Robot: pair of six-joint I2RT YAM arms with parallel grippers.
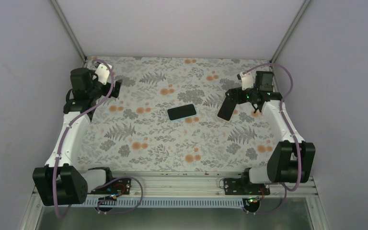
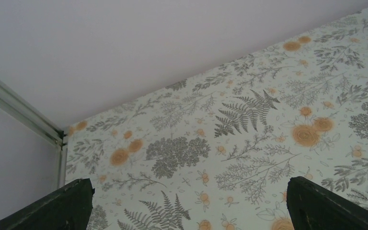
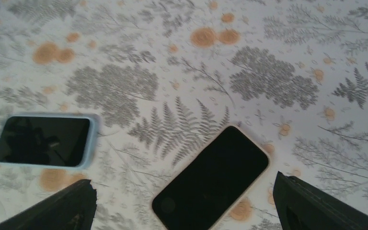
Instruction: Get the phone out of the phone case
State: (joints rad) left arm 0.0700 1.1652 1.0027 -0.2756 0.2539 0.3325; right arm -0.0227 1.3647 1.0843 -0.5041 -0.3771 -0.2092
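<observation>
Two end effectors: both are spread wide and hold nothing. The left end effector (image 2: 188,191) and the right end effector (image 3: 183,184) each show two dark fingers (image 3: 62,208) far apart at the bottom of their own view.
Phone: the phone (image 1: 181,112) lies flat on the flowery worktop (image 1: 139,139) with its dark screen up, inside its blue case (image 3: 93,139). It is between the two end effectors, near the right one and well apart from the left one.
Long way of the phone: from above it runs left to right, with the right end tipped a little toward the back. One short end faces the right end effector.
The right wrist view shows: a second phone (image 3: 211,177) with a pale rim lies slanted under the gap between the fingers. The blue case sits out past the finger on the picture's left side. It does not touch the second phone.
Only the top view shows: both arms and the whole worktop at once.
Left wrist view: mostly flowery worktop and plain wall (image 2: 124,48). A tiny pale bit at the right edge is cut off, and I cannot tell what it is.
Hard to tell: in the right wrist view, the second phone's near end is cut off by the picture's bottom edge.
</observation>
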